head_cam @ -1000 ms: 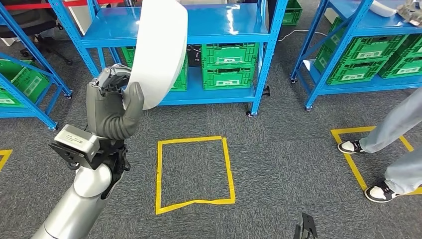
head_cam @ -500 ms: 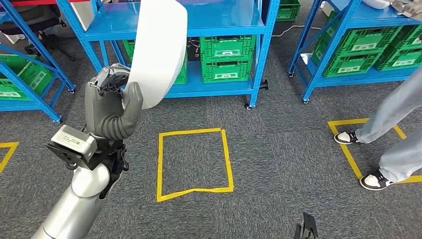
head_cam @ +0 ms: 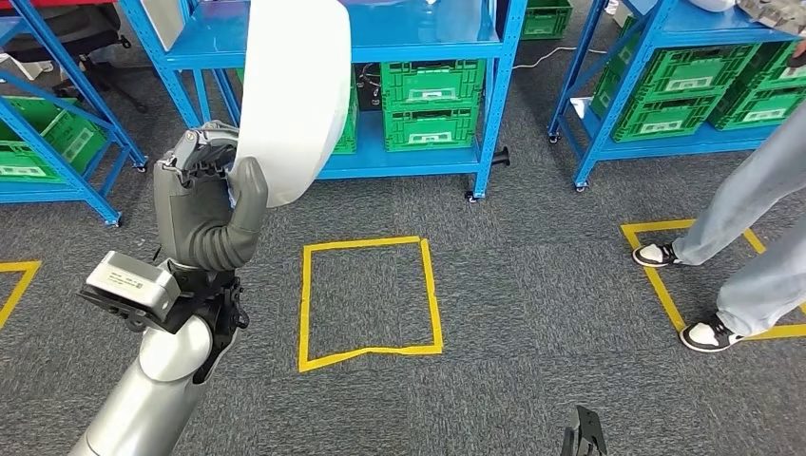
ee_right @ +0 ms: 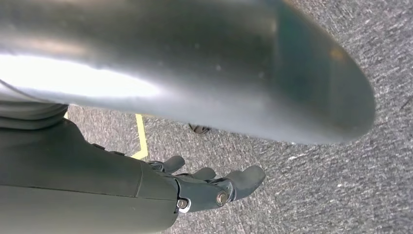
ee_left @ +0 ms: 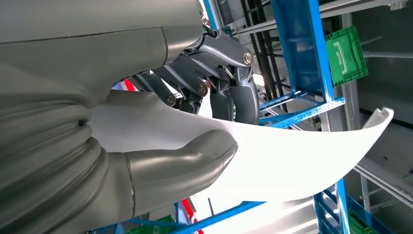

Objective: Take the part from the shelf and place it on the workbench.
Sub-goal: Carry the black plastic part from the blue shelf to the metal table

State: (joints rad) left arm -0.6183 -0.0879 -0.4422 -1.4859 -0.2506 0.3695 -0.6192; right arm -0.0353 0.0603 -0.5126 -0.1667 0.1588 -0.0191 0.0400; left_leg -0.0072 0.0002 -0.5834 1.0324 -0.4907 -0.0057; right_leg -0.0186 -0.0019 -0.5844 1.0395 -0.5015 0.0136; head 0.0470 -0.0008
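One white part (head_cam: 295, 90) is pinched in my left hand (head_cam: 204, 214), thumb (ee_left: 182, 163) pressed on its near face and the darker fingers (ee_left: 234, 95) curled behind it. It is a long, curved sheet, smooth and matte like moulded plastic, with rounded corners and a small raised lip at its far end. Its long axis runs upward and away from me, its lower end in my grip and its far end rising past the blue shelf (head_cam: 409, 28) ahead.

My right hand (ee_right: 214, 187) hangs over the floor holding nothing, its dark fingers loosely curved and apart.

Three blue metal racks stand in front of me, and green ribbed plastic crates (head_cam: 432, 100) sit on their lower levels; two of them are stacked on the middle rack. The floor is coarse grey carpet (head_cam: 532, 313) marked with yellow tape squares (head_cam: 371, 299). To my right a person (head_cam: 751, 247) in pale trousers and two black-and-white shoes stands on one tape outline.
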